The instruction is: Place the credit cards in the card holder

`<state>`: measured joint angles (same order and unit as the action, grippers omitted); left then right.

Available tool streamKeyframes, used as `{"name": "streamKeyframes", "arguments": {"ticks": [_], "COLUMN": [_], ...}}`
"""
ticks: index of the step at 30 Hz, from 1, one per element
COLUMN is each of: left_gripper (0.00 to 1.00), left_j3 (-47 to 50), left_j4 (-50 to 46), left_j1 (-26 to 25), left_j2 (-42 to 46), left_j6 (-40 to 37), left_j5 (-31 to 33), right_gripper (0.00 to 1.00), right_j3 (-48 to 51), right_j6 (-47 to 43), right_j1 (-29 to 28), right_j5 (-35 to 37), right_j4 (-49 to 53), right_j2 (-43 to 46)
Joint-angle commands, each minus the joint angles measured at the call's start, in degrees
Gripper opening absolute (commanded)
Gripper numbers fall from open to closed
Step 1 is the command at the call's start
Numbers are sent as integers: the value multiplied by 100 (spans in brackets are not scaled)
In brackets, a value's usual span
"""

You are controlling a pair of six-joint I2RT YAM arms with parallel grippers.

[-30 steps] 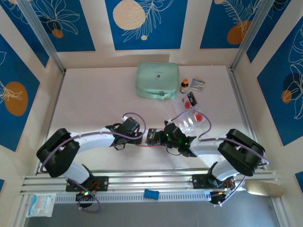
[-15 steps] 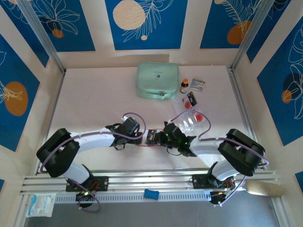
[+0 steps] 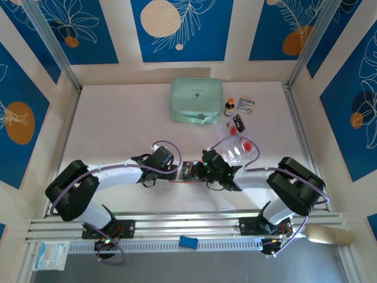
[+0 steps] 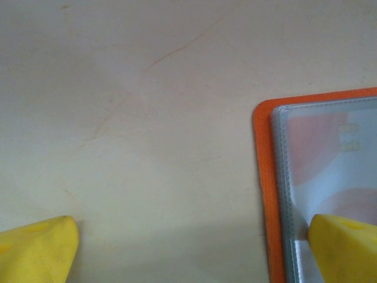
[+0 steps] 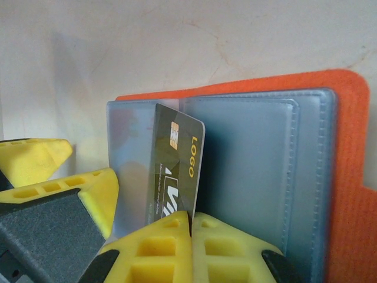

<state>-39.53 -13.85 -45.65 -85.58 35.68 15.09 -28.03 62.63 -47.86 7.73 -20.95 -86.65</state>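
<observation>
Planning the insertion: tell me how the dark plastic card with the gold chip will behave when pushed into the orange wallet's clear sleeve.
The dark plastic card stands straight on edge from the shut right gripper, so probably stiff. Its thin, smooth face may slip. The clear sleeve looks floppier and may buckle.

Counts:
- one card holder (image 3: 189, 171)
- one dark card (image 5: 177, 171) at it, and one pale red-dot card (image 4: 330, 159) in a sleeve
- far right: one clear tray (image 3: 235, 152), with at least two cards with red marks (image 3: 236, 124) by it; can't tell the exact number
- far side: one mint-green case (image 3: 196, 100), one small bottle (image 3: 230, 107), one printed packet (image 3: 247, 105)
- near rail: one blue block (image 3: 188, 241), one white pouch (image 3: 52, 254)
- two grippers: left gripper (image 4: 191, 253), right gripper (image 5: 191, 221)
</observation>
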Motion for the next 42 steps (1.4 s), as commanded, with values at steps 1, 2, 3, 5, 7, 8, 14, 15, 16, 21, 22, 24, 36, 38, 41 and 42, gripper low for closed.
{"name": "streamKeyframes", "arguments": {"ticks": [1, 2, 3, 5, 7, 8, 14, 15, 16, 21, 22, 24, 36, 38, 41, 42], "left_gripper": [100, 100, 100, 100, 100, 100, 100, 100, 100, 100, 100, 100, 100, 100, 100, 100], "left_j3": [156, 156, 156, 156, 156, 156, 166, 165, 164, 171, 173, 174, 94, 28, -78, -107], "left_j4": [-224, -211, -211, -199, -197, -197, -189, -189, -189, -158, -157, -149, -138, -192, -321, -352], "left_j1": [55, 56, 49, 55, 51, 51, 51, 52, 55, 51, 52, 53, 49, 53, 79, 98], "left_j2": [20, 18, 7, 6, 6, 6, 6, -1, -2, -24, -29, -37, 13, 87, 261, 320], "left_j6": [34, 27, 27, 27, 31, 27, 33, 20, 13, 18, 22, 34, 30, 14, 0, -8], "left_j5": [100, 97, 95, 92, 96, 95, 117, 113, 108, 111, 114, 102, 24, 18, 24, 16], "right_gripper": [0, 0, 0, 0, 0, 0, 0, 0, 0, 0, 0, 0, 12, 26, 35, 36], "right_j3": [-92, -114, -127, -154, -177, -182, -126, -124, -124, -232, -269, -364, -819, -901, -998, -1037], "right_j6": [-23, -20, -32, -32, -45, -42, -97, -114, -143, -232, -247, -256, -376, -520, -767, -842], "right_j1": [39, 47, 61, 83, 109, 116, 215, 226, 241, 312, 312, 308, 240, 298, 423, 463], "right_j5": [-212, -242, -268, -338, -419, -445, -524, -531, -541, -668, -703, -769, -1105, -1116, -1057, -1016], "right_j4": [385, 406, 441, 451, 456, 460, 559, 599, 638, 739, 740, 725, 967, 1239, 1708, 1854], "right_j2": [-165, -193, -220, -272, -317, -326, -198, -163, -131, -177, -221, -350, -891, -745, -366, -255]}}
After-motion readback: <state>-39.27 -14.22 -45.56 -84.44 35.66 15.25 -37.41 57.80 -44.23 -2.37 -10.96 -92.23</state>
